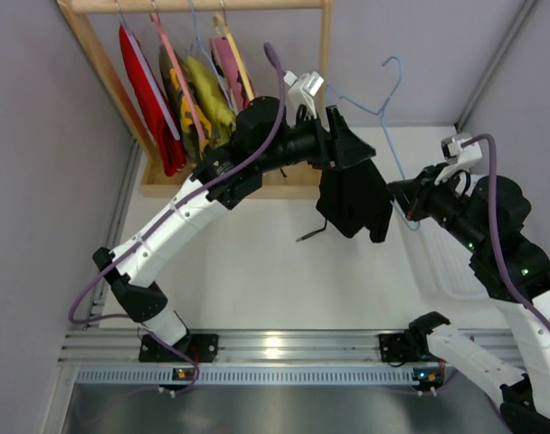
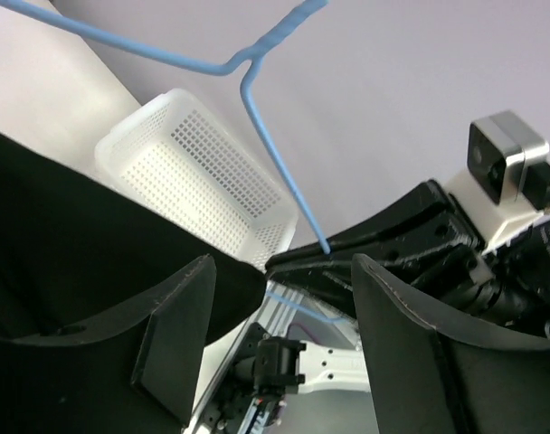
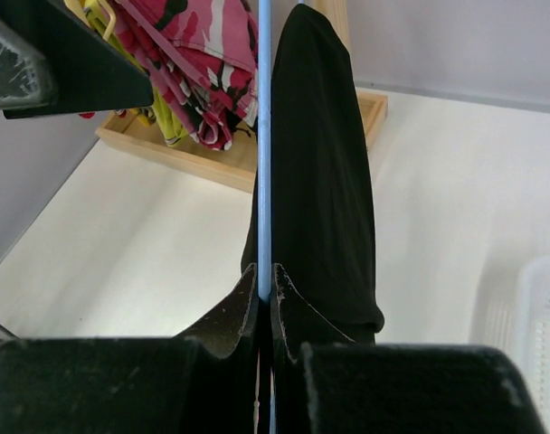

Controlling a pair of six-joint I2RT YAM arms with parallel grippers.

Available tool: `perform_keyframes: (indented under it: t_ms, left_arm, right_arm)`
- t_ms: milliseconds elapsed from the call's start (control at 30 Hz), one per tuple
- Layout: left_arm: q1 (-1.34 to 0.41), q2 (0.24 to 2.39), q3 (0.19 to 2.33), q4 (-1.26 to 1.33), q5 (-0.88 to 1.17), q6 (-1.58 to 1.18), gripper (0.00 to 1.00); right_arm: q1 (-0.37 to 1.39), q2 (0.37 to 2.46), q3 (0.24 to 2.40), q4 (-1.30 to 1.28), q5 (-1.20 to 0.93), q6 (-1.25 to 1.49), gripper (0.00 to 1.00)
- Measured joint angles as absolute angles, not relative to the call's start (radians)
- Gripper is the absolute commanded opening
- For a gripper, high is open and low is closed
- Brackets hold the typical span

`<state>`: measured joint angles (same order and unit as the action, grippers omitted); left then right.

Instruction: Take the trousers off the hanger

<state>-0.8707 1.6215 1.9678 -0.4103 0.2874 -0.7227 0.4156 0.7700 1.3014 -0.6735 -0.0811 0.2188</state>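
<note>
The black trousers (image 1: pixel 352 199) hang mid-air from a blue wire hanger (image 1: pixel 388 99) over the middle of the table. My right gripper (image 1: pixel 403 201) is shut on the hanger's wire; in the right wrist view the wire (image 3: pixel 264 136) runs straight up from the closed gripper (image 3: pixel 265 271), with the black cloth (image 3: pixel 320 181) just behind it. My left gripper (image 1: pixel 347 136) is at the top of the black trousers. In the left wrist view it (image 2: pixel 284 271) is open, with black cloth (image 2: pixel 67 235) lying against its left finger. The pink camouflage trousers (image 1: pixel 228 63) hang on the rack.
A wooden rack (image 1: pixel 325 36) at the back left also holds a red garment (image 1: pixel 148 90) and yellow-green garments (image 1: pixel 203 99). A white perforated basket (image 2: pixel 203 181) sits on the table at the right, under my right arm. Grey walls stand on both sides.
</note>
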Motion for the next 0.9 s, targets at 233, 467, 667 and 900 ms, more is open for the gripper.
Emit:
perform_keyframes:
  t_ms: [233,467,667,900]
  left_arm:
    - [-0.898,1.676,1.986,-0.384,0.218,-0.825,0.64]
    - [-0.902,1.712,1.987,-0.358,0.182,-0.921,0.64]
    - [-0.923,1.758,2.014,-0.347,0.167,-0.958,0.64]
    - [-0.951,1.81,2.062,-0.335,0.143,-0.98,0.45]
  right_arm:
    - [0.416,0.773,1.282,-0.672,-0.082,0.256,0.0]
    - [0.416,0.773,1.261,-0.621,-0.109,0.291,0.0]
    - [0.416,0.772,1.237,-0.603,-0.133,0.307,0.0]
    - [0.416,0.773,1.217,-0.587,-0.172,0.333,0.0]
